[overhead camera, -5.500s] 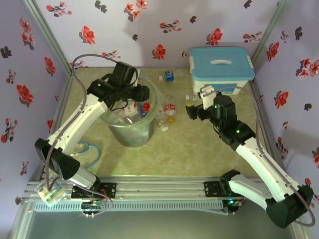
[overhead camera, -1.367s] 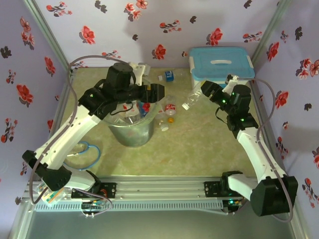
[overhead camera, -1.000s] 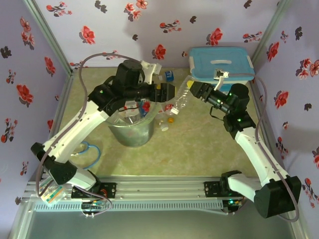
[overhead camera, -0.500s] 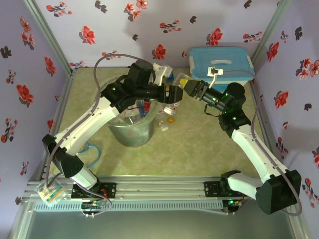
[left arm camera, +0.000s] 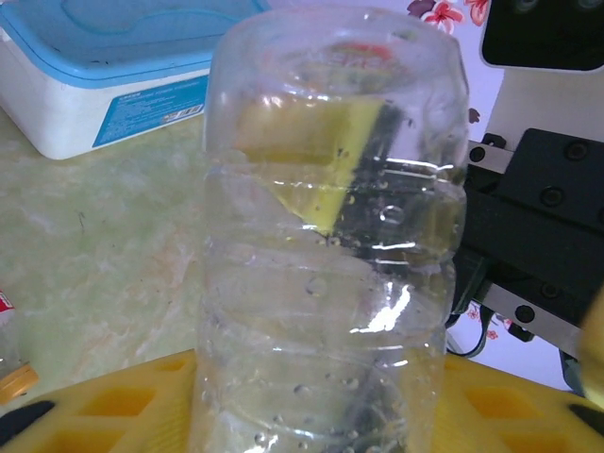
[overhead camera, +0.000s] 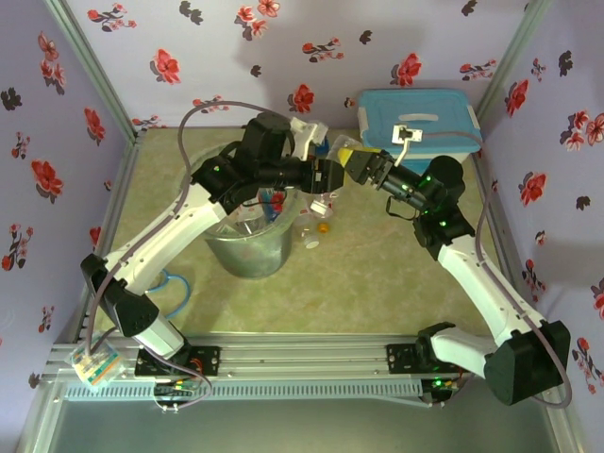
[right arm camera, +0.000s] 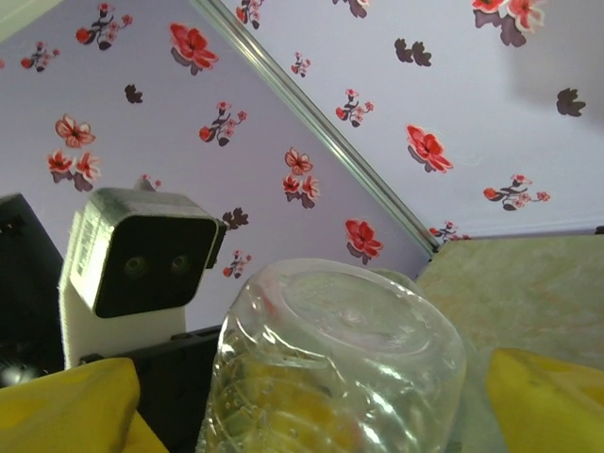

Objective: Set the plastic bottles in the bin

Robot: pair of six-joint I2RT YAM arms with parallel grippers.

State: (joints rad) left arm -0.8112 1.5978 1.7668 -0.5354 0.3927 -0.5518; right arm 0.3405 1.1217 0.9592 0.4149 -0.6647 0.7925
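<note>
We see a clear plastic bottle (left arm camera: 330, 264) held in mid-air just right of the bin (overhead camera: 247, 255), left claw (overhead camera: 324, 176) clamped on it, right claw (overhead camera: 355, 162) spread open, its jaws off the bottle's sides

The top camera hangs high behind my two bases and looks down over the whole surface (overhead camera: 377, 274) to the flowered back wall (overhead camera: 283, 57). My left wrist camera looks low across the surface, hard up against the clear bottle (left arm camera: 330, 264). My right wrist camera faces back and upward at that same bottle's base, the left wrist's camera housing (right arm camera: 142, 255) just behind it.
</note>
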